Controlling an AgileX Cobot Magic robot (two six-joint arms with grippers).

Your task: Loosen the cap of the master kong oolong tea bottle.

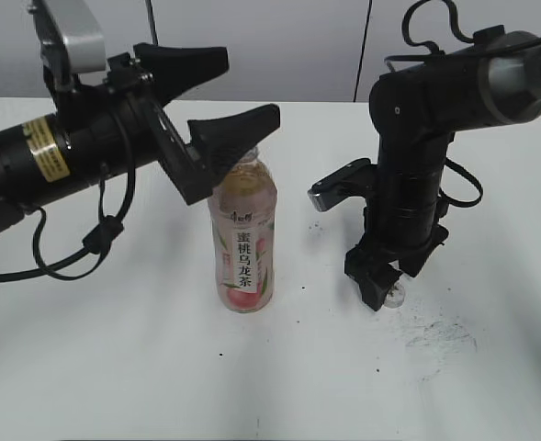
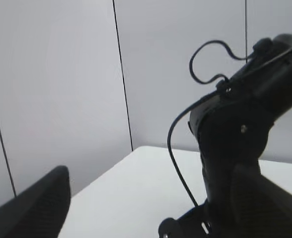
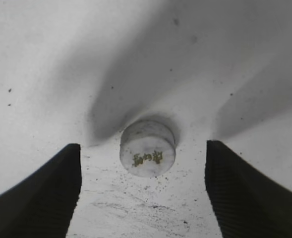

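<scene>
While the exterior barely shows it, the cap point(image 3: 147, 148) lies between the right end effector's point(image 3: 143, 186) wide-spread fingers.

The left arm point(image 1: 59, 156) reaches in level from the left edge, and its gripper point(image 1: 224, 87) points right with both fingers spread wide, one higher and farther back than the other. The right arm point(image 1: 454, 92) bends down from the upper right, its wrist upright, and its gripper point(image 3: 143, 193) points straight down, fingers parted.
</scene>
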